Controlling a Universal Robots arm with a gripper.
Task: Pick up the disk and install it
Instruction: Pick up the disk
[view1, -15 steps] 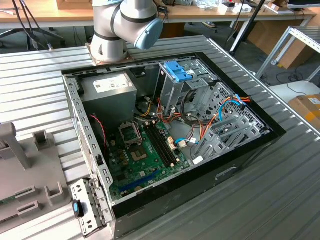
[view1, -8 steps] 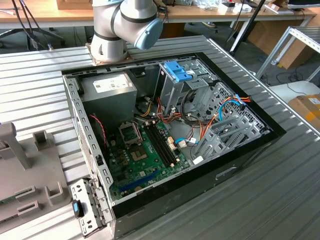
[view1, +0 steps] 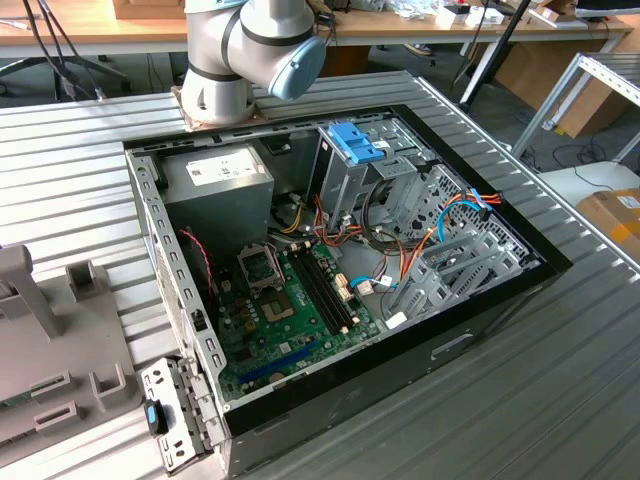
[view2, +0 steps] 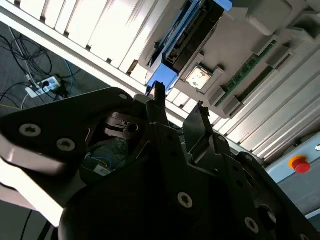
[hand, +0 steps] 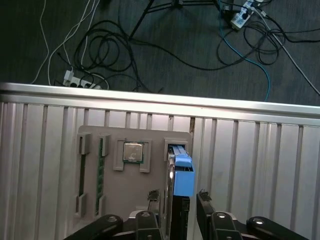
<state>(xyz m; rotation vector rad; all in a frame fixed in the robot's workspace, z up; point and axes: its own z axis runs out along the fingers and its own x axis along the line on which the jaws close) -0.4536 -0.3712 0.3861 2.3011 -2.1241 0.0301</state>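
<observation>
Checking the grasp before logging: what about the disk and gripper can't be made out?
- Near end of the disk: first wrist view, cut off by the edge inside the gripper.
- Fingertip contact: depth unclear in both wrist views.
- The grey fixture: cut by the exterior view's left edge.

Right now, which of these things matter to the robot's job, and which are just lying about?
Job: disk, fingers open near it, grey holder, open computer case.
Lying about: processor chip, memory stick, floor cables, red button.
</observation>
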